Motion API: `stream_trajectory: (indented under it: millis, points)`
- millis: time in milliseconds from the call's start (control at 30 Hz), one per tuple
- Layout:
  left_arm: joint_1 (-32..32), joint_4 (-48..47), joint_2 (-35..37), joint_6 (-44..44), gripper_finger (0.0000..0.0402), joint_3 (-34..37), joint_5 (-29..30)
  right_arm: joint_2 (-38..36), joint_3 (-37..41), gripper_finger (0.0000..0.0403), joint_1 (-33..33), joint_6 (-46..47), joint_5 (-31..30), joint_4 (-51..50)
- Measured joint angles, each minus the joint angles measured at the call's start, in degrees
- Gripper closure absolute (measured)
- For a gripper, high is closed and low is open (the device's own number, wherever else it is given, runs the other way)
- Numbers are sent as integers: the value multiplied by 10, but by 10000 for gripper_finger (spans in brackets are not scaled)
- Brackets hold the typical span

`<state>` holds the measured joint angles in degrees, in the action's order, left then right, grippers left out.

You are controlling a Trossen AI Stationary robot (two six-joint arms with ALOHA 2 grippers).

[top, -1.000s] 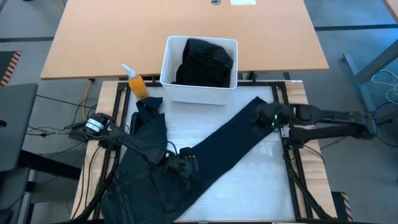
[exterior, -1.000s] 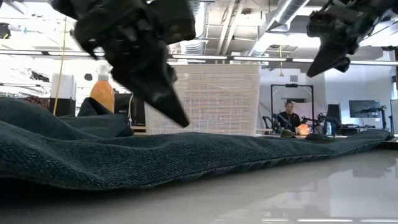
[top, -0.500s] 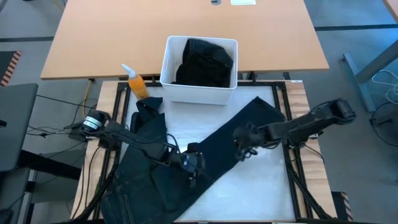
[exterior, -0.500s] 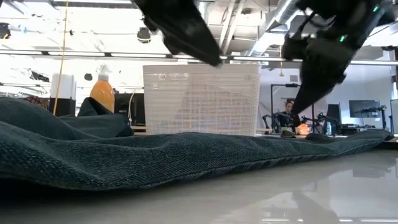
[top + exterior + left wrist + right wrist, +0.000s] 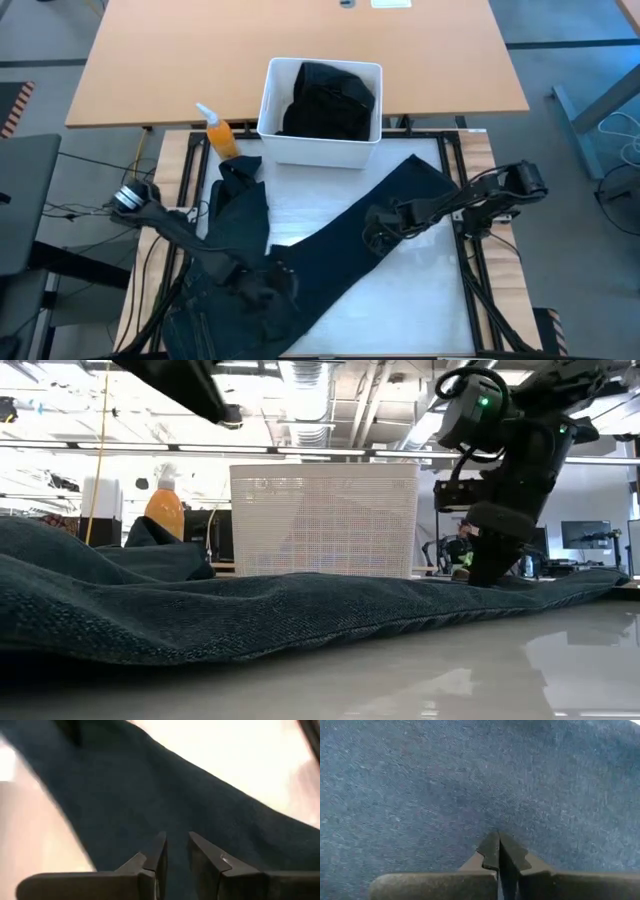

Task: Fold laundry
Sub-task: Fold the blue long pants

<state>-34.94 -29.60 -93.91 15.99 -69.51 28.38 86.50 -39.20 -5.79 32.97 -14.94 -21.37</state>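
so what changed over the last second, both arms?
Right gripper, shut, swung in from the table's right edge and came down onto the dark navy trousers. Left gripper pulled back toward the near-left, jaws narrowing. White plastic bin, orange spray bottle unmoved.

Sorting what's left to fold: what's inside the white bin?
The white bin holds a crumpled pile of black clothing, filling most of it. Whether anything lies beneath that pile is hidden.

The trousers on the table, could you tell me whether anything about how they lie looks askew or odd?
Yes: the navy trousers lie diagonally, one leg stretched toward the table's far right corner, the waist end bunched and draped over the table's near left edge. Nothing looks spilled or damaged.
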Motion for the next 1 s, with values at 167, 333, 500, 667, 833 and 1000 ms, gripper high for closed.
stream_trajectory:
  millis: [167, 333, 500, 667, 833, 1000]
  points:
    - [-38, 55, 81, 62, 366, 91, 51, -11, 0, 382, 22, 18, -38, -54]
    - [-52, 245, 120, 102, 387, 221, 47, -11, 1, 382, 62, 69, -104, -135]
    - [-41, 399, 100, 88, 400, 281, 27, -30, -1, 382, 78, 106, -169, -182]
    - [-25, 409, 67, 82, 401, 283, -16, -90, -28, 382, 60, 112, -170, -187]
    - [-30, 391, 84, 49, 401, 282, -63, -133, -53, 382, -13, 105, -177, -60]
    - [-48, 224, 175, 60, 401, 280, -13, -101, -53, 382, -77, 69, -185, 152]
